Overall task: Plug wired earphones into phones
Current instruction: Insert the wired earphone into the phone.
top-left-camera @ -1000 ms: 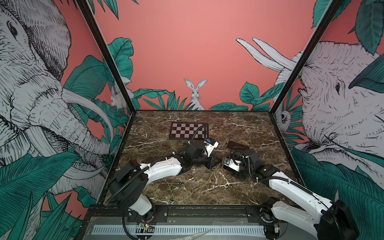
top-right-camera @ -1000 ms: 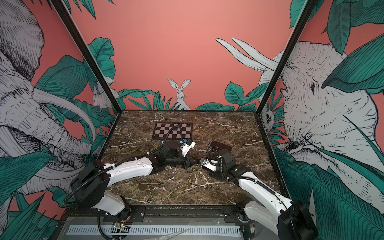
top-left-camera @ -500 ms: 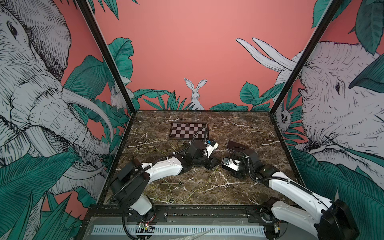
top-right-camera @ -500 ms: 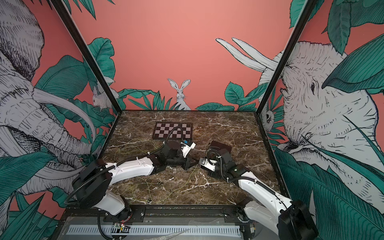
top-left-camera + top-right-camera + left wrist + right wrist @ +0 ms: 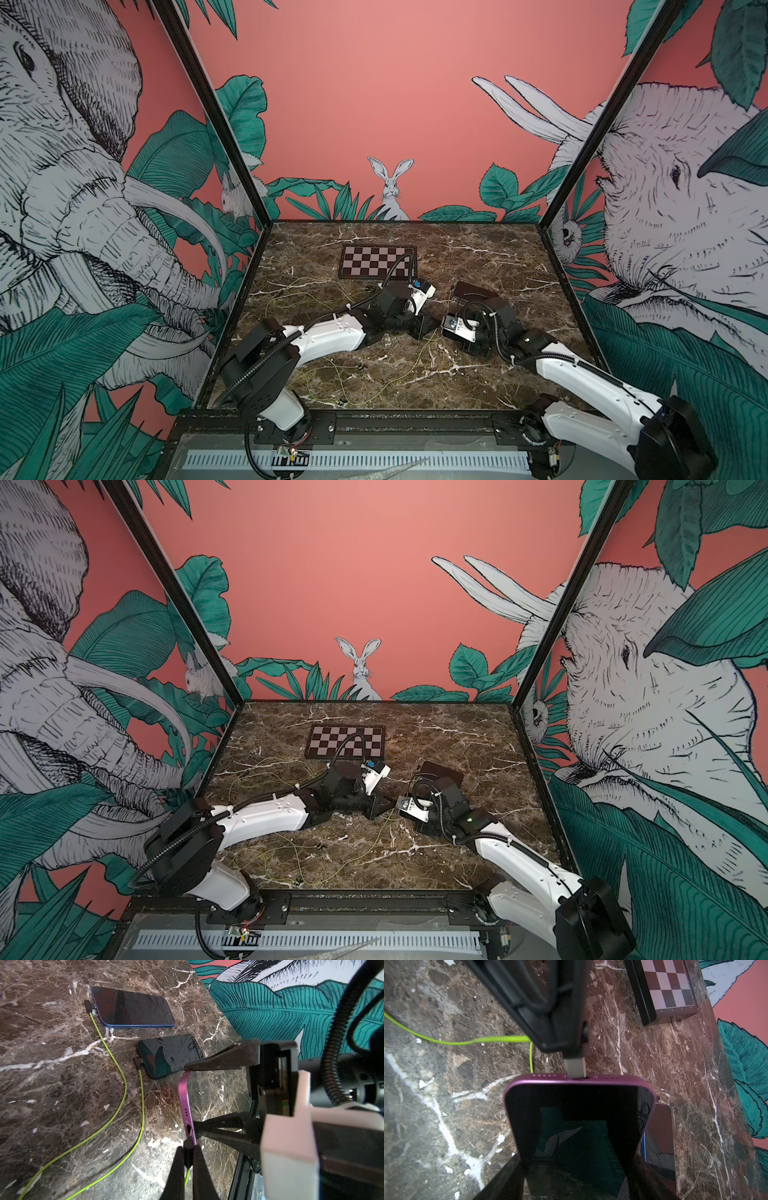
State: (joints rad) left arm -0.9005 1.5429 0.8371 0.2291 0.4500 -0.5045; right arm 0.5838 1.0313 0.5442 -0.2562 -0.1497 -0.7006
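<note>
Moved: almost nothing in the last second. In both top views the right hand (image 5: pixel 577 1155) has crept a touch nearer the left hand (image 5: pixel 188 1147), and the two nearly meet low over the surface (image 5: pixel 478 257).
Meaning: that slow closing suggests the final push of an insertion, not a reach or a carry.
Left hand: closed tight on the dark plug (image 5: pixel 575 1068) of a charging cord (image 5: pixel 187 1176), which trails back behind its fingers.
Right hand: fingers spread wide, clamped across the purple phone (image 5: pixel 577 1105).
Plug and port: the plug's metal tip sits at the port in the phone's end, straight ahead of the left hand's fingertips. Most of the tip shows, so it looks started, not seated.
Other phones: blue phone (image 5: pixel 133 1006) and dark phone (image 5: pixel 168 1055) lie flat beyond the right hand. Each has a plug in its end and a green cord running off.
Containers: no box, tray or bowl shows. The checkerboard plate (image 5: pixel 376 261) lies flat beyond both hands, with nothing seen resting on it.
</note>
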